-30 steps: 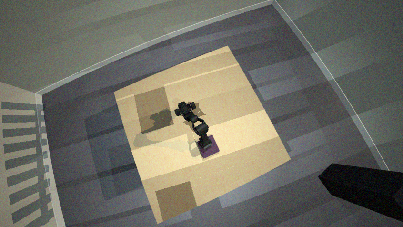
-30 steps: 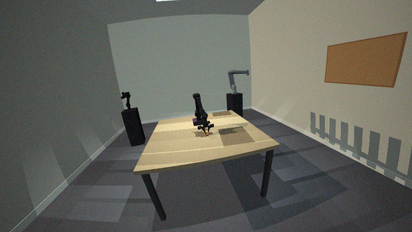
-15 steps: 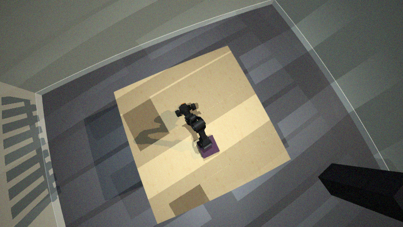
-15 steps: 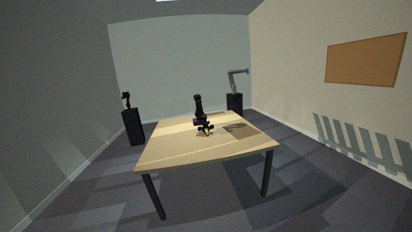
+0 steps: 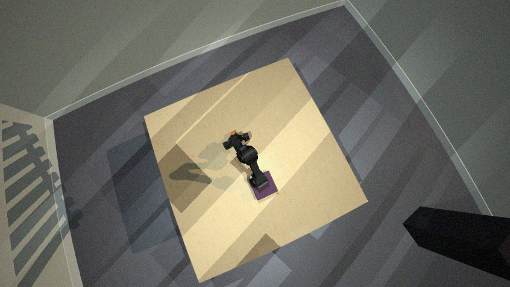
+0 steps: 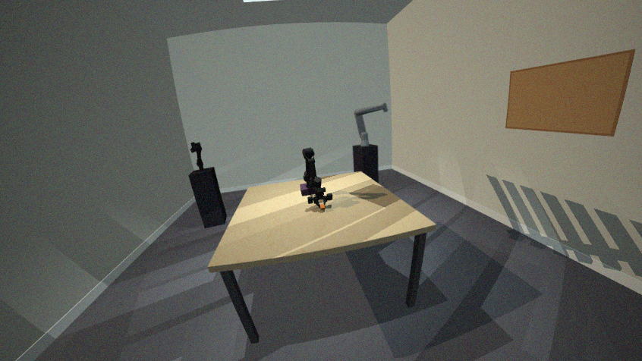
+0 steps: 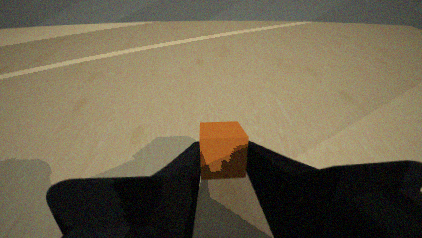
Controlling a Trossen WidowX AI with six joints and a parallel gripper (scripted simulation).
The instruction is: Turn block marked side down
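The small orange block [image 5: 232,132] [image 6: 322,206] [image 7: 220,131] is held between the two black fingertips of my gripper [image 7: 220,146]. The gripper is shut on it and reaches out low and near level over the table [image 5: 285,142] [image 6: 269,237] [image 7: 210,80]. The block's front end sticks out past the fingertips. Its faces in the wrist view are orange, the lower part dark with a jagged edge that may be shadow. I cannot tell which face is the marked one, nor whether the block touches the table.
The arm's base stands on a purple plate [image 5: 271,183] near the middle of the table. Two black pedestals [image 6: 207,197] [image 6: 366,161] carrying other arms stand on the floor beyond the table. Shadows of the arm fall across the wood.
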